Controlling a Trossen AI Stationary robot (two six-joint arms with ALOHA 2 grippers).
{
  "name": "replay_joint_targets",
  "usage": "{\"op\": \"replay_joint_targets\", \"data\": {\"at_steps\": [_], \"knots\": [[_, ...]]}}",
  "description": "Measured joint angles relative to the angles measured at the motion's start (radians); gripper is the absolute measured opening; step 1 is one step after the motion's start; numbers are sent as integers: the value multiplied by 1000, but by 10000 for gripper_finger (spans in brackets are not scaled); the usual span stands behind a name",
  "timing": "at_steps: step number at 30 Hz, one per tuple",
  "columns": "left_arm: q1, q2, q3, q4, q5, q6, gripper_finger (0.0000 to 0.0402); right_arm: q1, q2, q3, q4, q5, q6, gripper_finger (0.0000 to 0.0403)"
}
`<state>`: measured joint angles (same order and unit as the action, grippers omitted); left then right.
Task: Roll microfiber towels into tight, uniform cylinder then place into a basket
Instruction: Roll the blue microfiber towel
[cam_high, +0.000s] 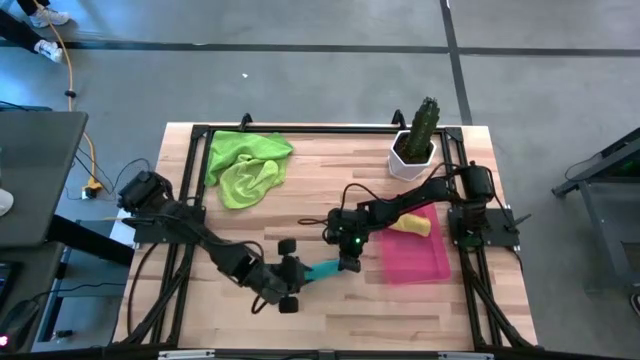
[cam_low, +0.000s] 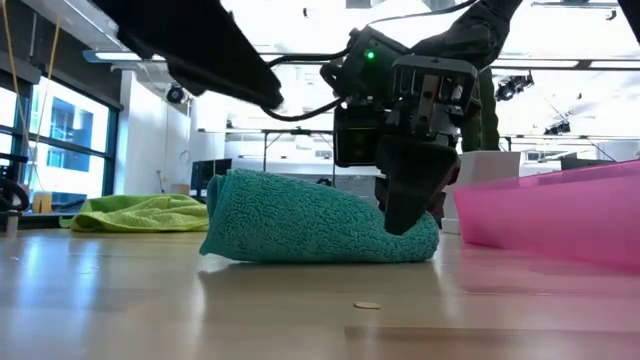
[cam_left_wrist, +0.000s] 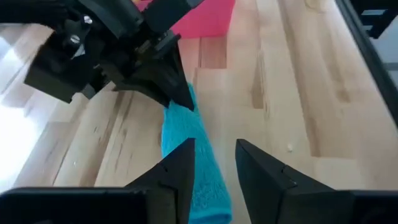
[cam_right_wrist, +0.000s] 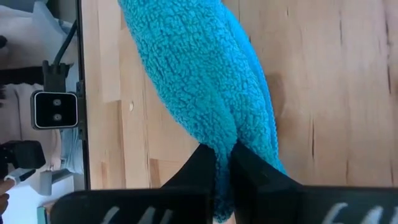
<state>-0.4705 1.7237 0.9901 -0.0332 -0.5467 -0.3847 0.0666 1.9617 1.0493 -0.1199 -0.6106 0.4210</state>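
A teal microfiber towel (cam_high: 322, 270), rolled up, lies on the wooden table (cam_high: 330, 190) between my two grippers. My right gripper (cam_high: 347, 265) is shut on the roll's end nearest the pink basket (cam_high: 412, 260). My left gripper (cam_left_wrist: 214, 162) stands open at the roll's other end (cam_left_wrist: 199, 186), one finger (cam_left_wrist: 177, 171) over the cloth. A yellow towel (cam_high: 412, 225) lies in the basket's far part. Lime green towels (cam_high: 245, 165) lie crumpled at the table's far left. My right gripper pinches the teal roll's basket-side end (cam_right_wrist: 227, 134) between its two fingers (cam_low: 405, 205). They come slanting down from the far right and lie roughly along the roll. The roll rests on the table along its length. My left gripper: whether it touches the roll, I cannot tell.
A white pot with a green cactus (cam_high: 415, 150) stands at the far right, just beyond the basket. Bare wood lies toward the near edge (cam_high: 350, 320) and at the table's far middle.
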Motion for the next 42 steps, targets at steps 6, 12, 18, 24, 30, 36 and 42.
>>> {"op": "replay_joint_targets", "data": {"at_steps": [6, 12, 18, 24, 30, 36, 42], "knots": [[18, 72, 0, 32, 8, -21, 155, 0, 0, 0, 7, 5, 1, 13], [19, 146, 0, 56, 35, -76, 190, 0, -1, 0, 9, 10, 1, 40], [21, 220, 0, 52, -27, -130, 192, 0, -2, 0, 18, 15, -4, 52], [21, 269, 5, 67, 11, -232, 191, 2, -3, 1, 17, 16, -103, 53], [22, 277, 5, 67, 29, -290, 189, 1, -66, 1, -22, 16, -228, 67], [29, 277, 4, 67, 38, -313, 188, 41, -178, 1, -30, 92, -406, 85], [32, 279, 3, 71, 32, -321, 188, 156, -199, 2, 32, 356, -620, 121]]}}
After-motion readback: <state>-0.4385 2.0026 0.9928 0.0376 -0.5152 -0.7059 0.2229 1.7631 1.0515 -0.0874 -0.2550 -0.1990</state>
